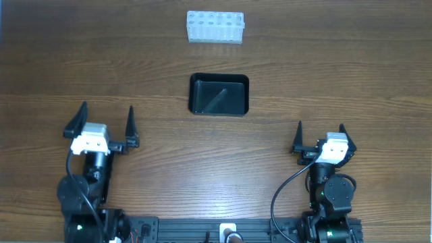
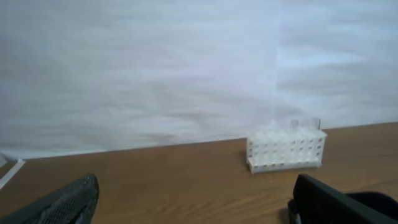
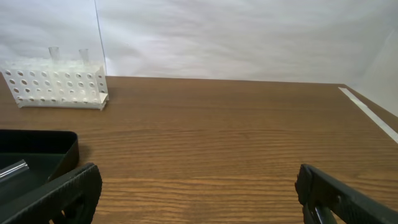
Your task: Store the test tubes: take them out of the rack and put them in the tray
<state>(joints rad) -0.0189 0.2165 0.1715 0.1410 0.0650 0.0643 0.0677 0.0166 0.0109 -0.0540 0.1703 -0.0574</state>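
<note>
- My left gripper gapes wide, empty, near its base.
- My right gripper likewise: fingers wide apart, holding nothing.
- I see one test tube lying in the black tray; the rack beyond seems to hold two more.

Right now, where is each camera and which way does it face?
Top view: overhead, looking down on the table; left gripper and right gripper show.
Left wrist view: on the left wrist, facing the rack; own fingers show.
Right wrist view: on the right wrist, facing rack and tray; own fingers show.
All three share the rack.
</note>
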